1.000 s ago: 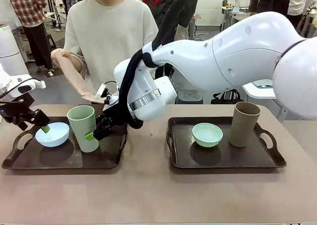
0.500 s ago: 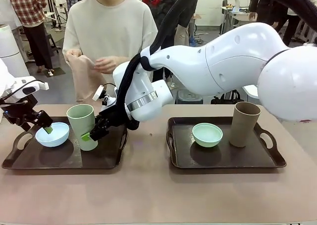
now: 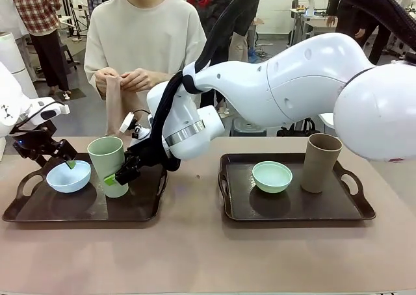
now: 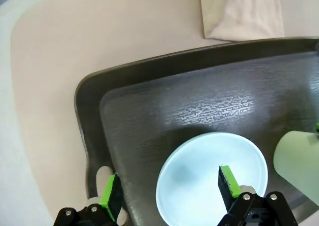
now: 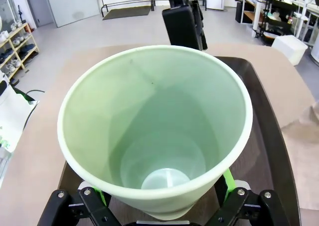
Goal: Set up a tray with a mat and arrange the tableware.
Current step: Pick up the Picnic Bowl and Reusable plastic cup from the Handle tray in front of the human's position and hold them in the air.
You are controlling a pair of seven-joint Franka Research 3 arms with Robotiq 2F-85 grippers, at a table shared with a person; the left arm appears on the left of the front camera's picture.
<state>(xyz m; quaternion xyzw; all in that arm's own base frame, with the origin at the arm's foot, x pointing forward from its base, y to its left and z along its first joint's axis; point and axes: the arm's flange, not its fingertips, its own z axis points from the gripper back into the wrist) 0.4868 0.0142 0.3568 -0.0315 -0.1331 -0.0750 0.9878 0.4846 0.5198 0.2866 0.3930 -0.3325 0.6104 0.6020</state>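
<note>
The front camera takes in the whole layout on the tan table (image 3: 195, 256). The dark brown left tray (image 3: 146, 207) carries the pale blue bowl (image 3: 65, 178) and the light green cup (image 3: 106, 157). The matching right tray (image 3: 296, 209) carries the mint green bowl (image 3: 272, 176) and the tan-brown cup (image 3: 320, 165). Both cups stand upright with the long axis vertical and the mouth up, narrowing toward the base, and both bowls sit mouth up. All four pieces look matte and smooth. At the far side the person's hands (image 3: 123, 80) hold a hanging beige cloth (image 3: 114, 113).

The right arm reaches across the middle, and the right hand (image 3: 118, 177) sits low at the light green cup. Its wrist camera looks straight down the cup's mouth to the round floor inside, which the front view cannot show. It also shows the fingers (image 5: 228, 180) spread wide on either side of the cup's lower wall. Whether they press the wall I cannot tell.

The left hand (image 3: 60, 160) hovers at the pale blue bowl. Its wrist view shows what the front view hides: the hand is parted, with one green pad (image 4: 227, 181) over the bowl's inside and the other over the tray floor near the handle cut-out. The bowl's rim lies between them. That view also brings out the tray's pebbled, faintly glossy floor and its raised rounded lip, with a corner of the beige cloth past the far rim
</note>
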